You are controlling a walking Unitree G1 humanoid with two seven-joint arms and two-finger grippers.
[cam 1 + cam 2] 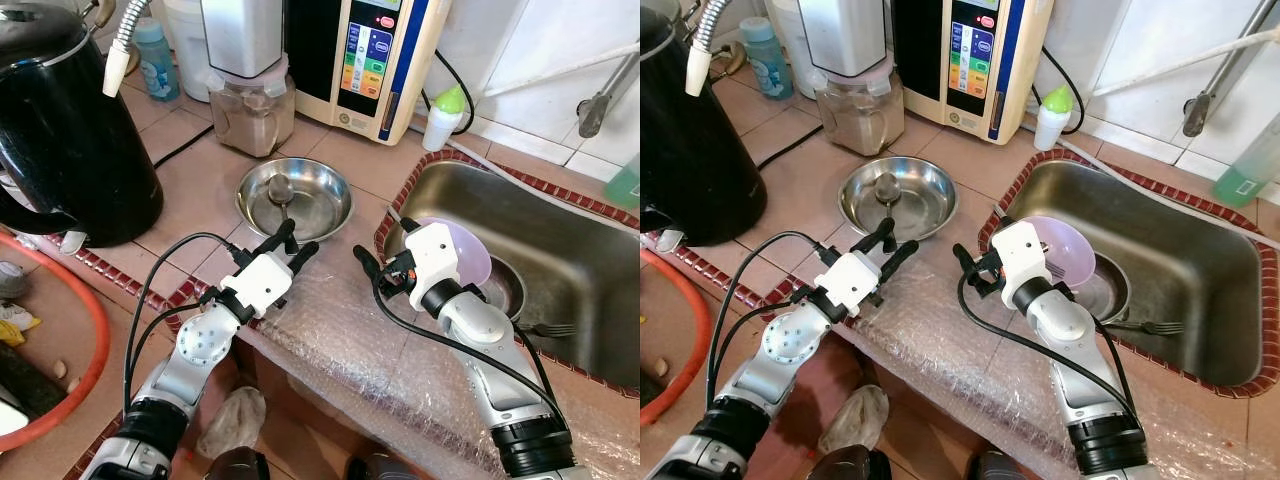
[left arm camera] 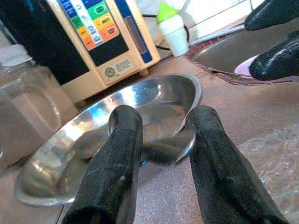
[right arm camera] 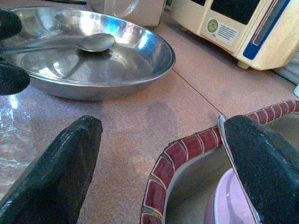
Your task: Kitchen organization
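A shallow steel bowl (image 1: 318, 205) with a spoon (image 1: 281, 190) lying in it stands on the tiled counter, left of the sink (image 1: 570, 250). My left gripper (image 1: 298, 243) is open at the bowl's near rim, one finger (image 2: 122, 140) on each side of that rim in the left wrist view. Between the bowl and the sink my right gripper (image 1: 378, 238) is open wide over the sink's red-tiled edge (image 3: 175, 154). A pale purple bowl (image 1: 470, 255) leans inside the sink just behind that gripper's far finger (image 3: 261, 163).
A black kettle (image 1: 60, 120) stands at the left, with a blender jar (image 1: 255, 110), a cream water purifier (image 1: 375, 60) and a green-capped bottle (image 1: 445, 115) along the back. Bubble wrap (image 1: 350, 340) covers the counter's front edge. A fork (image 1: 545, 328) lies in the sink.
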